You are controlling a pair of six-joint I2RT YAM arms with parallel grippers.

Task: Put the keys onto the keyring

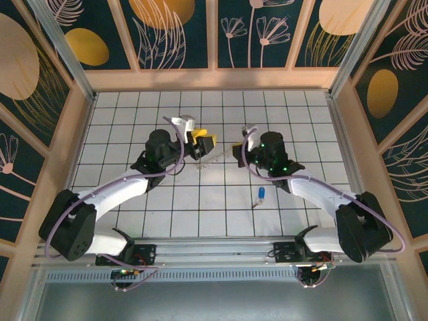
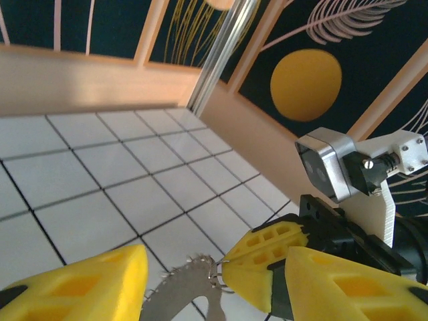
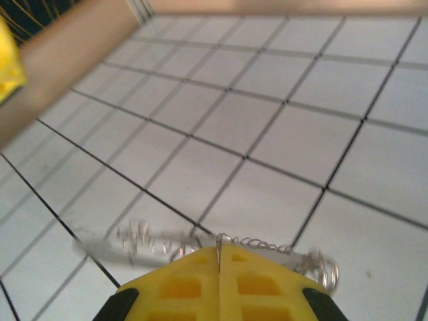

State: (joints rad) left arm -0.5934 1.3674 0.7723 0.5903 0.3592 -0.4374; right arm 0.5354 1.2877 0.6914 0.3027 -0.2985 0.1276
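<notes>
I read the table [image 1: 200, 200] as white tile with a dark grid, and the walls [image 1: 175, 41] as dark teal with gold ovals and pale plant outlines. The key [image 1: 261, 195] has a blue head, the keyring [image 3: 167, 244] is silvery grey, and the left gripper [image 1: 203, 142] and right gripper [image 3: 219, 264] are yellow.

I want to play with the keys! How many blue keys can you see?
1. The blue key lies by itself on the white tiles, just in front of the right arm. More could be hidden under the arms.
</notes>
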